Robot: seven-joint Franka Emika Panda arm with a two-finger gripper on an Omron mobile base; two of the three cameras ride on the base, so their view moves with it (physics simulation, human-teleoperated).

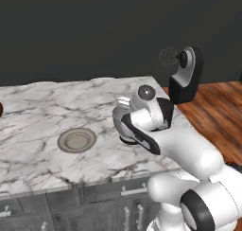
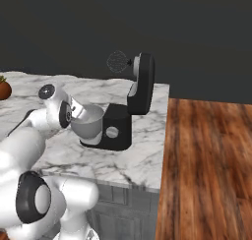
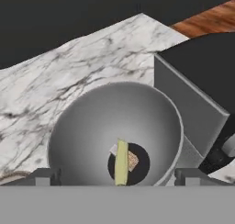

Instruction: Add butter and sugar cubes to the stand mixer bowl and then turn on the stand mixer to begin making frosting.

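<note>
Left base view: the white arm rises from 5 o'clock, folds at the elbow and reaches forward over the marble desk point(image 1: 42, 107). Its wrist hides most of the stand mixer bowl point(image 1: 124, 102). The stand mixer point(image 1: 185, 76) stands at 2 o'clock with its head tilted up and the wire whisk point(image 1: 167, 57) in the air. A round grey plate point(image 1: 76, 140) lies at 9 o'clock of the arm, well apart.

Right base view: the arm comes from 7 o'clock; the wrist leans over the bowl's rim at its 9 o'clock side. The bowl sits on the mixer's base, whose silver knob point(image 2: 112, 132) faces the camera.

Hand view: the end effector point(image 3: 117, 178) is released, fingertips point(image 3: 43, 177) spread wide at the bowl's near rim, grasping nothing. The butter point(image 3: 121, 162) lies on the bowl floor, touching the sugar cubes point(image 3: 132, 160).
</note>
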